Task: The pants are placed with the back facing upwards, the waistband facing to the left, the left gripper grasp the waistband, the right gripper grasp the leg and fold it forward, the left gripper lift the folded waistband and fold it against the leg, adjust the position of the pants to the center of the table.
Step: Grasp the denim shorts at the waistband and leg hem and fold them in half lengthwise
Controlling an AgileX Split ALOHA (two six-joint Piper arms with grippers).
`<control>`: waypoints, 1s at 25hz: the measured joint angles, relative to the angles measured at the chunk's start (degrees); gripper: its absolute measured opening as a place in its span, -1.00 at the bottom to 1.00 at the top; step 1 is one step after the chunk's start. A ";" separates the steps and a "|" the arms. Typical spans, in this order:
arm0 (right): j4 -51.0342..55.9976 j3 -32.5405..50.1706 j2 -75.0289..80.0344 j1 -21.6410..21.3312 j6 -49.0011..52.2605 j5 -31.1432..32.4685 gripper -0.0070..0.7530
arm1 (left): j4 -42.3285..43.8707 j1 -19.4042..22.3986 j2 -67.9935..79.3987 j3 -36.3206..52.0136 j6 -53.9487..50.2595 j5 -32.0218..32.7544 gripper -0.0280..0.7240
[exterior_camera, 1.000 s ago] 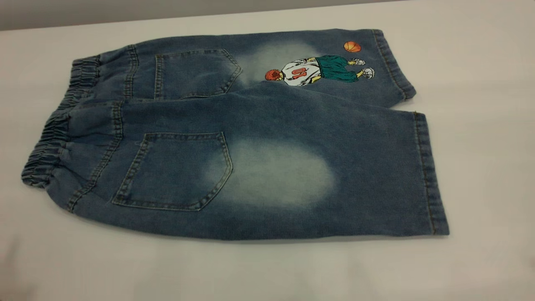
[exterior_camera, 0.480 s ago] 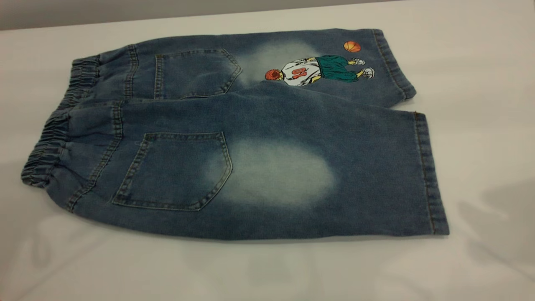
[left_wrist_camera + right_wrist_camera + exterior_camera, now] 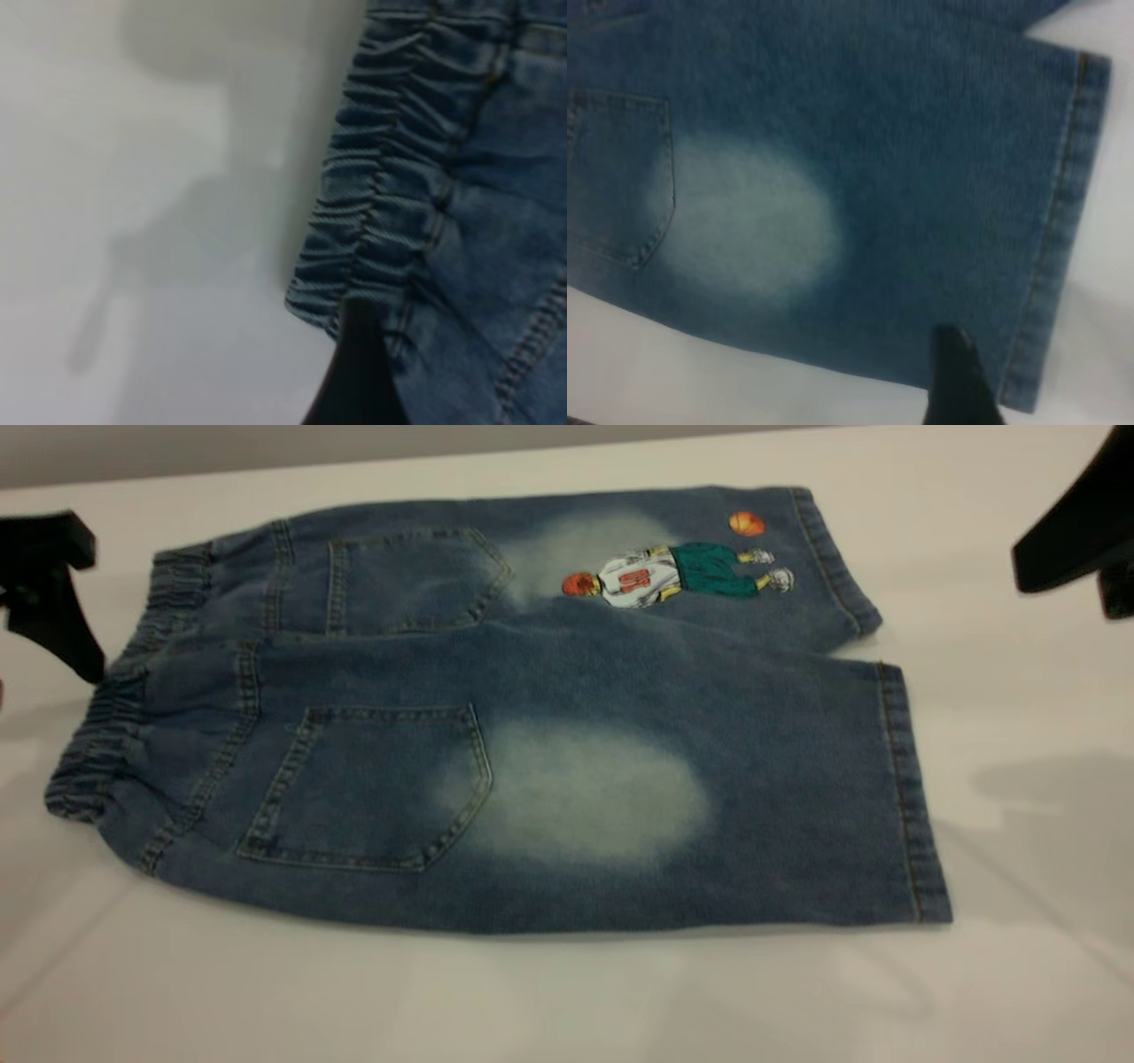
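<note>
Beside the waistband (image 3: 115,717) hovers the left gripper (image 3: 44,593), empty.

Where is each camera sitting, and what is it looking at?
Exterior view: above the table, looking down at the pants; both arms' dark tips show at the sides.
Left wrist view: on the left arm, facing the waistband; a dark finger of its end effector shows.
Right wrist view: on the right arm, facing the leg; a dark finger shows.
All three share the pants.
</note>
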 joint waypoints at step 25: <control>2.05 0.00 5.20 0.00 -2.34 -2.19 -0.04 | 0.47 -0.13 15.98 -3.19 -0.06 -1.22 0.17</control>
